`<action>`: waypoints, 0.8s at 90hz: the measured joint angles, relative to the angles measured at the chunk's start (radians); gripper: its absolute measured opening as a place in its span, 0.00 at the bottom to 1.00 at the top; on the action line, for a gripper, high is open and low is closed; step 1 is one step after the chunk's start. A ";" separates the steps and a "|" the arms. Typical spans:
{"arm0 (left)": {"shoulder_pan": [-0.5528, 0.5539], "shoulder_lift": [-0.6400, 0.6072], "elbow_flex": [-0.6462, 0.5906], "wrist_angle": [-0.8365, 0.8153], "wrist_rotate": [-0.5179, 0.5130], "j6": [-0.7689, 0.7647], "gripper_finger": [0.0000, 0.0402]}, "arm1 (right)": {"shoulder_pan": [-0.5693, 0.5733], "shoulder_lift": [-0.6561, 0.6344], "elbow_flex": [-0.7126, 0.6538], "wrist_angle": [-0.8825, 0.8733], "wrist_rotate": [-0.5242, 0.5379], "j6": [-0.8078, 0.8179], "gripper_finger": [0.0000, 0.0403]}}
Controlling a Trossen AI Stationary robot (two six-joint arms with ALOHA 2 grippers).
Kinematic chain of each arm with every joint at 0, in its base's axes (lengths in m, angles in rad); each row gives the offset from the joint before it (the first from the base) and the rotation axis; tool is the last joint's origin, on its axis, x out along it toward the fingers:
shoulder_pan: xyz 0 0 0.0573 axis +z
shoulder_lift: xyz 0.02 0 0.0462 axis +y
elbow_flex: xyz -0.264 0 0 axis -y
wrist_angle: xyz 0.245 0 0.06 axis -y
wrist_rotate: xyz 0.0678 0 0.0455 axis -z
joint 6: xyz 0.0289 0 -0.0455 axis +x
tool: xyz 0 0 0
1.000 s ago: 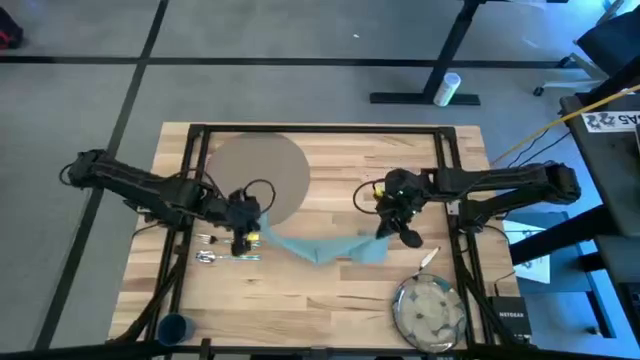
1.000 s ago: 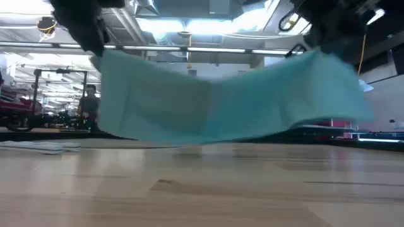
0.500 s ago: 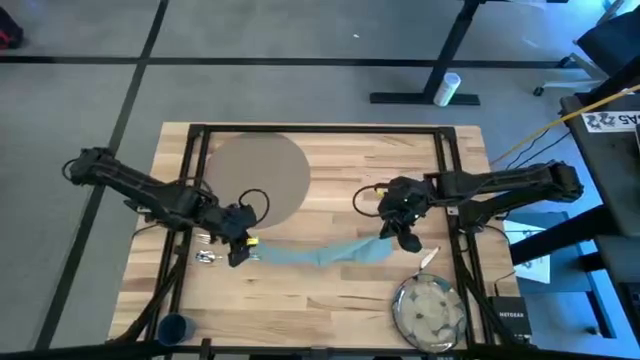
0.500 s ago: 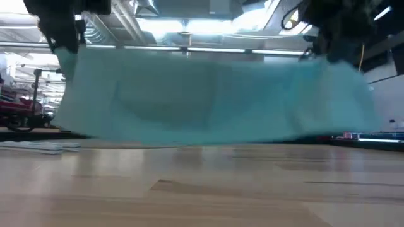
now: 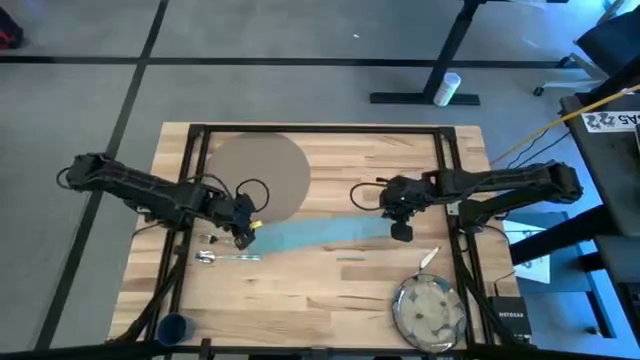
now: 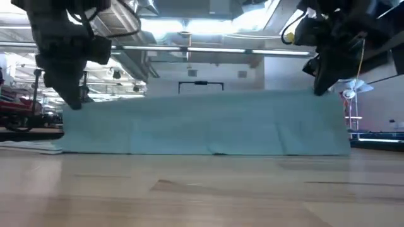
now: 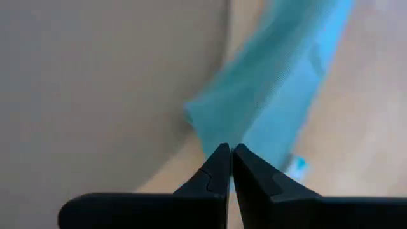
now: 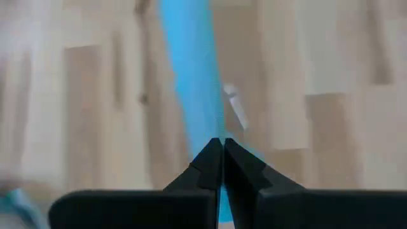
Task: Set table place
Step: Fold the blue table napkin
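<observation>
At the far left of the table [image 5: 330, 300], near the front corner, sits the small blue cup [image 5: 173, 327], well away from everything else. A little further in, the left gripper [image 5: 245, 231] is pinched tight on one end of the teal napkin [image 5: 315, 233]. Its two dark fingers [image 7: 216, 175] are pressed together with the cloth caught between them. Just in front of it lies some silverware [image 5: 222, 256], flat on the wood; which pieces they are is hard to tell. Behind the left gripper is the round mat [image 5: 262, 175], and it has nothing on it yet. The napkin runs across the middle of the table, pulled out long and straight between the two arms. In the low view its bottom edge looks to be down at the wood while the top edge is held up, like a little curtain. The arms likely hold it by both ends so it stays flat and does not bunch up when it is laid down. The right gripper [image 5: 399, 228] is closed tight on the other end. Further right a thin silver piece [image 5: 428, 258] lies near the plate [image 5: 430, 310], which waits at the front right corner. The place is far from done.
</observation>
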 joint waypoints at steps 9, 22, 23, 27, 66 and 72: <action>0.051 0.000 -0.004 -0.004 -0.048 0.063 0.00 | -0.030 0.005 0.000 -0.002 0.045 -0.035 0.00; 0.128 0.000 -0.004 -0.003 -0.116 0.153 0.00 | -0.085 0.021 0.001 0.012 0.108 -0.091 0.00; 0.134 0.000 -0.004 -0.003 -0.122 0.161 0.00 | -0.088 0.022 0.001 0.015 0.113 -0.096 0.00; 0.155 0.000 -0.004 -0.004 -0.145 0.186 0.00 | -0.104 0.029 0.001 0.029 0.128 -0.114 0.00; 0.295 0.001 -0.006 0.098 -0.279 0.483 0.03 | -0.191 0.144 0.000 0.148 0.275 -0.231 0.18; 0.306 0.001 -0.006 0.113 -0.279 0.507 0.06 | -0.191 0.153 0.000 0.148 0.318 -0.232 0.25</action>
